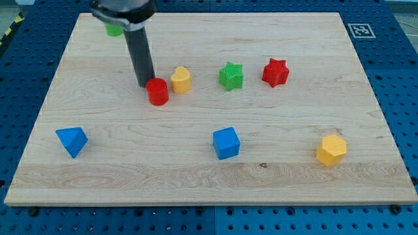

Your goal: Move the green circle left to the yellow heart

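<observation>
The green circle (pixel 113 30) lies near the view's top left and is mostly hidden behind the arm's head, so only a small green patch shows. The yellow heart (pixel 181 79) sits left of the board's middle, in the upper half. My tip (pixel 145 85) rests on the board just left of a red cylinder (pixel 157 91), touching it or nearly so. The red cylinder lies just below and left of the yellow heart. My tip is well below the green circle and a little to its right.
A green star (pixel 231 76) and a red star (pixel 275 72) lie right of the yellow heart. A blue triangular block (pixel 72 141) is at the lower left, a blue cube (pixel 226 143) at the lower middle, and a yellow hexagon (pixel 331 150) at the lower right.
</observation>
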`<action>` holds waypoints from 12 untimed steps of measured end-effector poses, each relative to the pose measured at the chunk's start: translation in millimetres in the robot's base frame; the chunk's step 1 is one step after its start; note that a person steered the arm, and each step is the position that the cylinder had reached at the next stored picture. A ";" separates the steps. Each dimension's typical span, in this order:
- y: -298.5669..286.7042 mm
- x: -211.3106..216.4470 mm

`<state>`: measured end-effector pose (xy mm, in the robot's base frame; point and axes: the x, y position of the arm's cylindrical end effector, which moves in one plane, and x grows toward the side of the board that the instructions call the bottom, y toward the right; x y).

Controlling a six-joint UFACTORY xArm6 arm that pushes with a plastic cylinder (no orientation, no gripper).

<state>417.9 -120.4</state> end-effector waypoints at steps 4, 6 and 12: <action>-83.3 -23.0; -153.5 -147.0; -63.2 -201.8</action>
<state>216.1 -183.6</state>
